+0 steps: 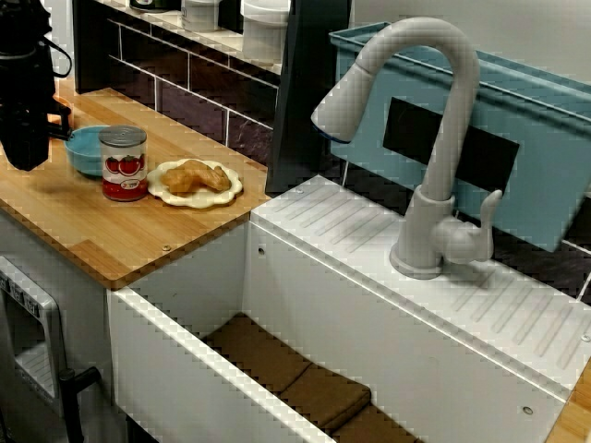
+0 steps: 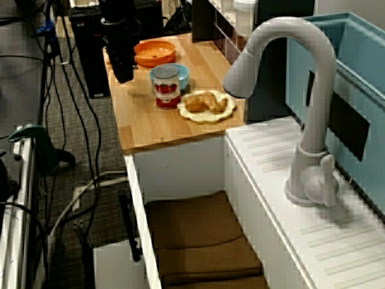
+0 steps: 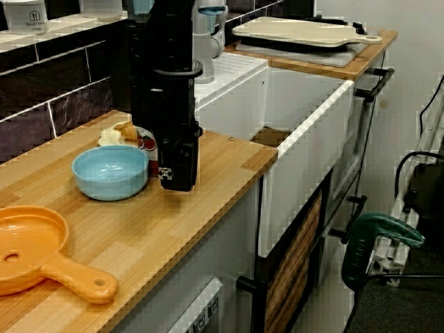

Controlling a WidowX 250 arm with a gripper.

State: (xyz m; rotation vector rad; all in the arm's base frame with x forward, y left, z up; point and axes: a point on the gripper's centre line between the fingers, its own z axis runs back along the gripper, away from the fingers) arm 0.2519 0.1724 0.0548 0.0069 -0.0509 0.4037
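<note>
Black and blocky, the claw (image 3: 179, 182) hangs low over the wooden worktop (image 3: 201, 215). I cannot tell whether its jaws are parted or pressed together. Just beside it sits the blue bowl (image 3: 111, 172). The tomato can (image 1: 123, 163) stands upright close against that bowl, and in the view from the worktop's end the claw partly hides it. Next to the can, a scalloped plate (image 1: 166, 197) carries a pastry (image 1: 194, 175). An orange pan (image 3: 31, 253) lies farther out. The white sink (image 1: 185, 369) and its tap (image 1: 434, 138) are well away from the claw.
</note>
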